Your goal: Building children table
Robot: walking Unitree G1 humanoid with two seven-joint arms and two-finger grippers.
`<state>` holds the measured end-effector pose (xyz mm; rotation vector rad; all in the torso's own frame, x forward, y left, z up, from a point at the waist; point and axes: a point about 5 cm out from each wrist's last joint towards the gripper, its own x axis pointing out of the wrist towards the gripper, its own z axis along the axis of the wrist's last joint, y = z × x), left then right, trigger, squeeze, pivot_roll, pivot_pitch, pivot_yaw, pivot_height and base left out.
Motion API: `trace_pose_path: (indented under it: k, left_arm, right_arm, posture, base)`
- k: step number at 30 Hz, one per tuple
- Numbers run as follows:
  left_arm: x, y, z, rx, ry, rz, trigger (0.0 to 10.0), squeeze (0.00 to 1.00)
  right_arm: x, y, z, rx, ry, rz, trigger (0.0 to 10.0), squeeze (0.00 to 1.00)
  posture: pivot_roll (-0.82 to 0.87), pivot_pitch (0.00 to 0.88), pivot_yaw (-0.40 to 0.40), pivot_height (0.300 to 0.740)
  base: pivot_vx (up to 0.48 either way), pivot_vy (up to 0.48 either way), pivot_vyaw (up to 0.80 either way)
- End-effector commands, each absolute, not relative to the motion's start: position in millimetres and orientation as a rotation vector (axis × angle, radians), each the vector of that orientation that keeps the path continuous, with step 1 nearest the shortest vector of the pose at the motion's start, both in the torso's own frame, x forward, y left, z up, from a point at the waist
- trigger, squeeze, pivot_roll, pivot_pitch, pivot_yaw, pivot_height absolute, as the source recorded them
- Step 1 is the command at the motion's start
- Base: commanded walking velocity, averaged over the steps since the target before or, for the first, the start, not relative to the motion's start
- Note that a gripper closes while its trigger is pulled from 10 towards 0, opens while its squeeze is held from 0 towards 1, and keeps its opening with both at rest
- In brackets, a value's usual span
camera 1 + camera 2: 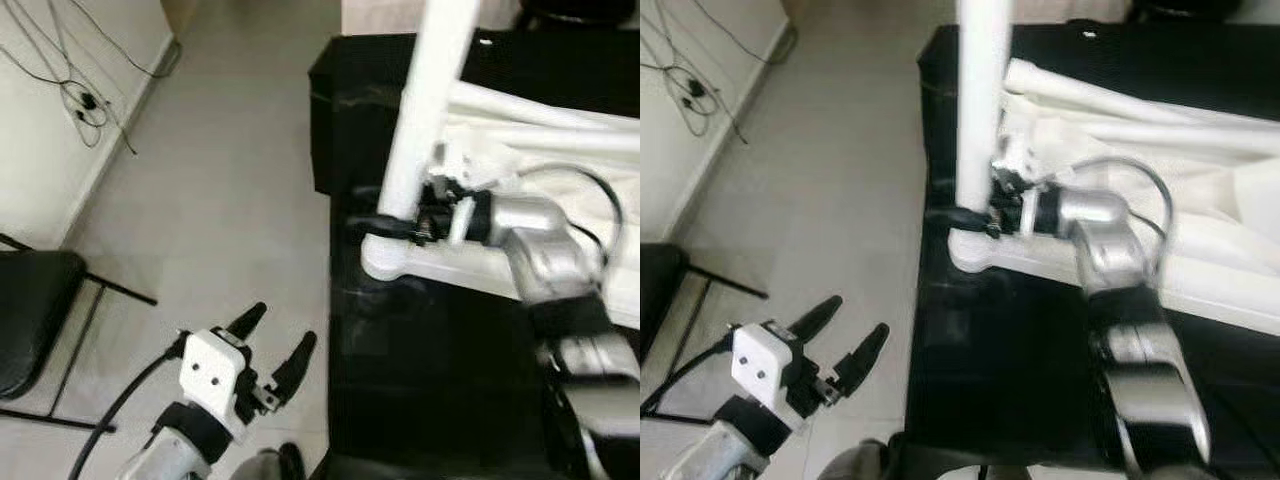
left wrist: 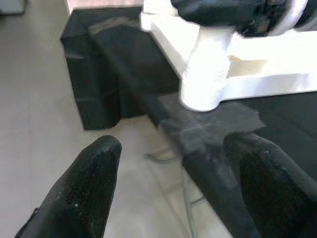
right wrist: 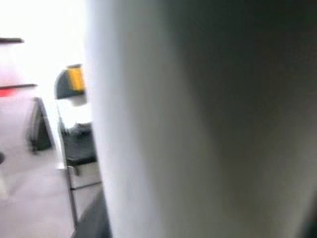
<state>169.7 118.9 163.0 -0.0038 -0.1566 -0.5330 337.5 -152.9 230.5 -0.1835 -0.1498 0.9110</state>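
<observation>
No text, label or number can be read anywhere.

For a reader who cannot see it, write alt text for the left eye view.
The right gripper grips an upright white table leg on an upturned white tabletop over a black surface. The left gripper hovers open above the floor.

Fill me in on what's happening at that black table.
The robot is assembling a white children's table that lies upside down on a black-covered surface. Its right gripper is closed around the base of an upright white leg at the near corner of the tabletop. The left gripper hangs open over the floor beside the black surface, holding nothing. A black chair stands off to the robot's left.
</observation>
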Motion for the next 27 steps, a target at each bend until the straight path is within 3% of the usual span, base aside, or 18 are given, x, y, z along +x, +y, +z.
trace_pose_path:
  k: [1,2,4,7,12,13,15,16,18,19,21,25,27]
  left_arm:
    - [168,119,164,-0.006,-0.163,-0.546,10.0,0.00]
    - [168,119,164,-0.006,-0.163,-0.546,10.0,0.00]
    - [168,120,164,-0.004,-0.161,-0.545,10.0,0.00]
    - [170,120,164,-0.003,-0.162,-0.547,10.0,0.00]
    - [172,120,163,0.000,-0.162,-0.552,10.0,0.00]
    - [172,120,163,0.001,-0.162,-0.551,10.0,0.00]
    - [172,120,163,0.001,-0.162,-0.551,10.0,0.00]
    - [173,121,163,0.003,-0.163,-0.546,10.0,0.00]
    - [174,121,163,0.004,-0.164,-0.544,10.0,0.00]
    - [174,121,163,0.003,-0.164,-0.544,10.0,0.00]
    - [175,121,163,0.002,-0.164,-0.546,10.0,0.00]
    - [176,120,162,-0.003,-0.165,-0.552,10.0,0.00]
    - [177,119,162,-0.003,-0.166,-0.552,10.0,0.00]
  right_arm:
    - [323,-166,188,-0.099,0.018,0.266,0.0,0.00]
    - [323,-166,188,-0.099,0.018,0.266,0.0,0.00]
    - [273,-154,149,-0.066,0.193,0.186,0.0,0.00]
    - [267,-142,147,-0.112,0.177,0.319,0.0,0.00]
    - [286,-141,159,-0.133,0.124,0.321,0.0,0.00]
    - [290,-139,164,-0.134,0.110,0.327,3.2,0.00]
    - [290,-139,164,-0.134,0.110,0.327,3.2,0.00]
    - [295,-134,175,-0.118,0.066,0.355,10.0,0.30]
    - [296,-133,181,-0.106,0.044,0.366,10.0,0.30]
    - [296,-129,187,-0.080,0.025,0.403,10.0,1.00]
    - [296,-127,193,-0.065,0.010,0.434,10.0,1.00]
    - [298,-115,219,-0.043,-0.080,0.829,10.0,1.00]
    - [297,-115,221,-0.043,-0.083,0.871,10.0,1.00]
  posture:
    - [0.01,0.248,0.011,0.740]
    - [0.01,0.248,0.011,0.740]
    - [-0.01,0.259,0.025,0.740]
    - [-0.01,0.240,0.028,0.740]
    - [0.00,0.232,0.027,0.740]
    - [0.00,0.234,0.027,0.740]
    - [0.00,0.234,0.027,0.740]
    - [0.00,0.232,0.032,0.740]
    - [0.00,0.232,0.032,0.740]
    - [-0.01,0.231,0.033,0.740]
    - [-0.01,0.231,0.033,0.740]
    - [-0.02,0.225,0.031,0.740]
    - [-0.02,0.225,0.031,0.740]
  base:
    - [0.000,0.000,0.00]
    - [0.000,0.000,0.00]
    - [0.000,0.000,0.00]
    - [0.000,0.000,0.00]
    - [0.000,0.000,0.00]
    - [0.000,0.000,0.00]
    - [0.000,0.000,0.00]
    - [0.000,0.000,0.00]
    - [0.000,0.000,0.00]
    - [0.000,0.000,0.00]
    - [0.000,0.000,0.00]
    - [0.000,0.000,0.00]
    - [0.000,0.000,0.00]
